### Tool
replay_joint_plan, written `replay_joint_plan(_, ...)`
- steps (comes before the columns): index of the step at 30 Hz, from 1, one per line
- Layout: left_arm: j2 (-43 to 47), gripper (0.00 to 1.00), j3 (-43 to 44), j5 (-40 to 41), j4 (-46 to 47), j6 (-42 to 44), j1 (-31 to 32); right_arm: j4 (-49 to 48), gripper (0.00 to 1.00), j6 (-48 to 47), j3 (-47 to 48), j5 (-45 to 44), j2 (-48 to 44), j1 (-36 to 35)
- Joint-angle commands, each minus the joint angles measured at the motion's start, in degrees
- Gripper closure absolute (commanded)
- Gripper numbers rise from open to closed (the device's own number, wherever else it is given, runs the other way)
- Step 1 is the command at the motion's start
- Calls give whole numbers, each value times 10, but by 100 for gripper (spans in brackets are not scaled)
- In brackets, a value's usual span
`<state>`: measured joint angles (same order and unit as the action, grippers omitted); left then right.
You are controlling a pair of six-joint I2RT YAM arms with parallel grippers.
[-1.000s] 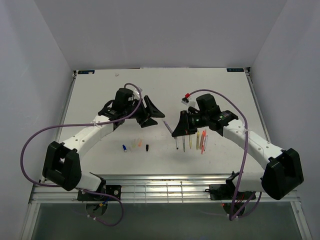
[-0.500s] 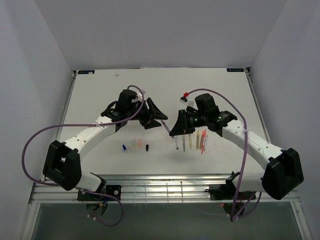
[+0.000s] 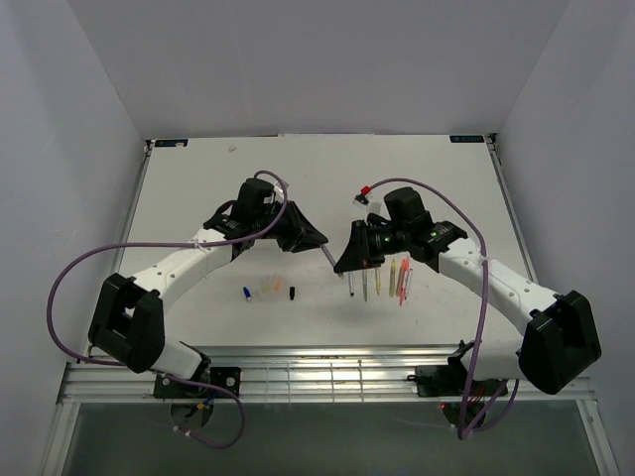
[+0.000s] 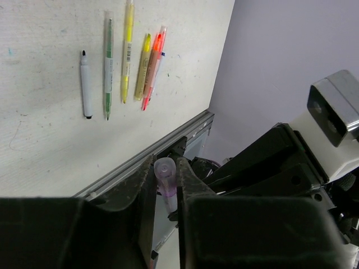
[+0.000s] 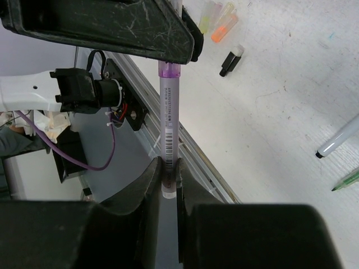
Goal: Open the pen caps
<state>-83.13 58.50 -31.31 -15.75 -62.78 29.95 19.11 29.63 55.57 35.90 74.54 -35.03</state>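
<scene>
Purple plastic bridges both end effectors. The left end effector (image 4: pixel 165 178) is pinched narrowly on the purple cap (image 4: pixel 164 168). The right end effector (image 5: pixel 168 168) is clamped on the body of the purple pen (image 5: pixel 168 112), and the two meet tip to tip above the table (image 3: pixel 198 178). The cap looks seated, so I judge this pull not yet done. Just below the left end effector lie loose caps (image 3: pixel 266 288), the black cap (image 5: pixel 231 60) among them. Beneath the right one, a row of pens (image 4: pixel 107 64) appears already opened. This is probably the last pen.
</scene>
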Motion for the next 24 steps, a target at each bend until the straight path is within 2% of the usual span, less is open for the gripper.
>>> replay_joint_plan(1, 5, 75, 20, 5, -6, 13, 2, -18, 92, -3, 17, 22, 10, -4)
replay_joint_plan(2, 4, 81, 21, 5, -7, 13, 2, -17, 92, -4, 19, 22, 14, -5)
replay_joint_plan(5, 0, 93, 28, 1, -13, 19, 2, -4, 84, -16, 38, 19, 30, -5)
replay_joint_plan(6, -2, 95, 30, 1, -15, 20, 2, 0, 80, -19, 45, 18, 35, -4)
replay_joint_plan(7, -4, 97, 33, -1, -18, 22, 2, 6, 72, -20, 60, 14, 41, -4)
replay_joint_plan(8, -3, 99, 35, -2, -18, 23, 2, 8, 70, -23, 68, 13, 53, -4)
replay_joint_plan(12, -4, 100, 39, -4, -23, 25, 2, 18, 68, -27, 103, 10, 87, -4)
replay_joint_plan(17, -3, 100, 43, -5, -26, 28, 2, 16, 72, -22, 116, 12, 114, -5)
replay_joint_plan(21, -5, 100, 49, -3, -30, 29, 2, 20, 92, -19, 103, 6, 113, -7)
replay_joint_plan(24, -14, 100, 68, 14, -52, 32, -2, 54, 92, -37, 103, -23, 105, -25)
